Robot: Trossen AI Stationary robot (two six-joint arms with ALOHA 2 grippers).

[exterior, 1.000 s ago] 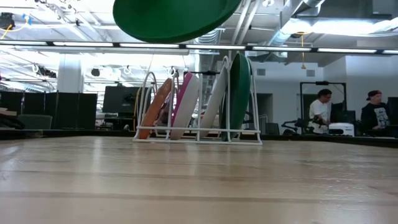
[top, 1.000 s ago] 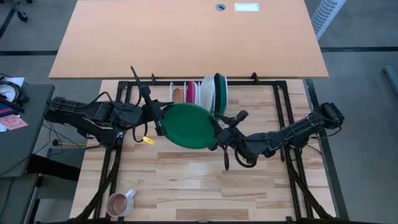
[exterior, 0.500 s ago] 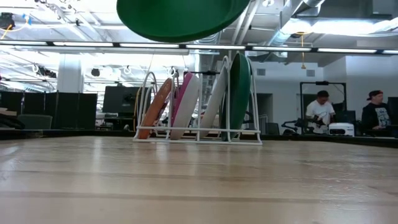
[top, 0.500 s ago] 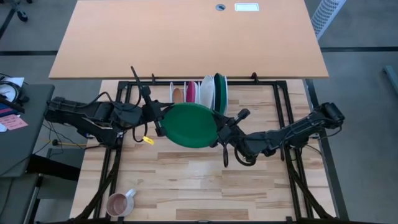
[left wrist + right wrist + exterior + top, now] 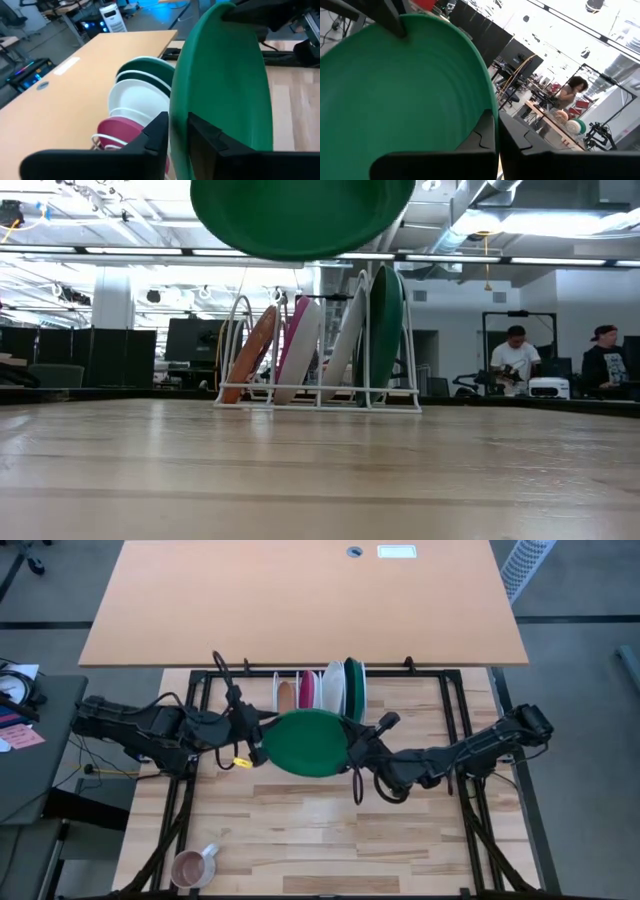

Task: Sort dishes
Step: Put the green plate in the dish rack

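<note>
A dark green plate (image 5: 305, 743) hangs high above the table's middle, between my two grippers. My left gripper (image 5: 258, 740) is at its left rim. In the left wrist view its fingers (image 5: 157, 135) stand on either side of that rim, a little apart. My right gripper (image 5: 352, 752) is shut on the plate's right rim. Behind, a white wire rack (image 5: 320, 402) holds an orange-brown plate (image 5: 250, 350), a pink one (image 5: 308, 690), a white one (image 5: 332, 688) and a second dark green one (image 5: 385, 330), all standing on edge. My left gripper has the plate's left rim (image 5: 175, 115) between its two slightly parted fingers, coming in from the table's left. Whether either finger touches the rim, I cannot tell. My right gripper pinches the plate's right rim (image 5: 492, 107) between its two fingers, which come in level from the table's right. The plate is lifted clear of the table and tilted.
A small pink mug (image 5: 192, 865) stands near the table's front left corner. A large tan desk (image 5: 300, 600) lies beyond the far edge. People (image 5: 515, 360) work in the room behind. Bare wood stretches in front of the rack.
The green plate has tipped a little between the two grippers. Its lowest edge has sunk slightly in the low view, and it looks narrower from above. My left gripper has rolled at the wrist with it.
</note>
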